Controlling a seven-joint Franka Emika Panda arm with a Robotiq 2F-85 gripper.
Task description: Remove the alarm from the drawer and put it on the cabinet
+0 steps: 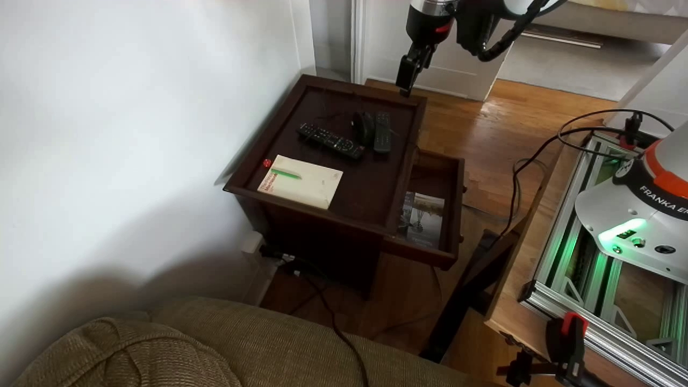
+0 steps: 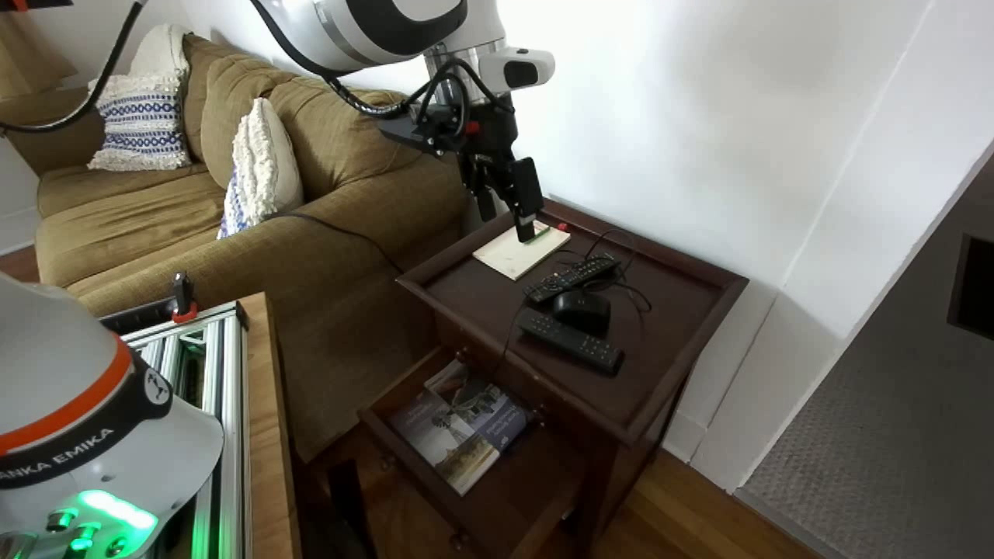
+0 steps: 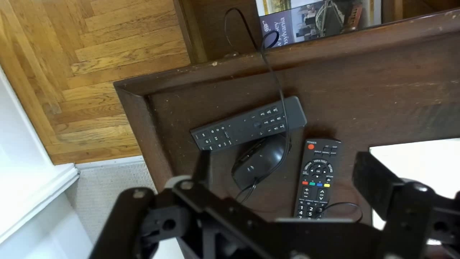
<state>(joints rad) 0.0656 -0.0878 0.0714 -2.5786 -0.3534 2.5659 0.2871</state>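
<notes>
The alarm (image 3: pixel 257 162), a small glossy black block with a thin cord, rests on the top of the cabinet (image 1: pixel 371 185) between two remotes. It also shows in both exterior views, as the alarm (image 2: pixel 582 310) and the alarm (image 1: pixel 363 128). The dark reddish-brown drawer (image 2: pixel 536 473) is pulled out and holds booklets but no clock; the cord hangs over the cabinet edge towards it. My gripper (image 3: pixel 287 172) stands open above the cabinet top, with nothing held between its fingers. Below the gap lie the alarm and a remote, apart from the fingers.
On the cabinet top are a remote with coloured buttons (image 3: pixel 318 176), a plain dark remote (image 3: pixel 249 124), a pale booklet (image 1: pixel 306 183) with a green pen, and a small red item (image 1: pixel 267 163). A white wall (image 1: pixel 161 80) borders the back; a sofa (image 2: pixel 349 225) stands beside the cabinet.
</notes>
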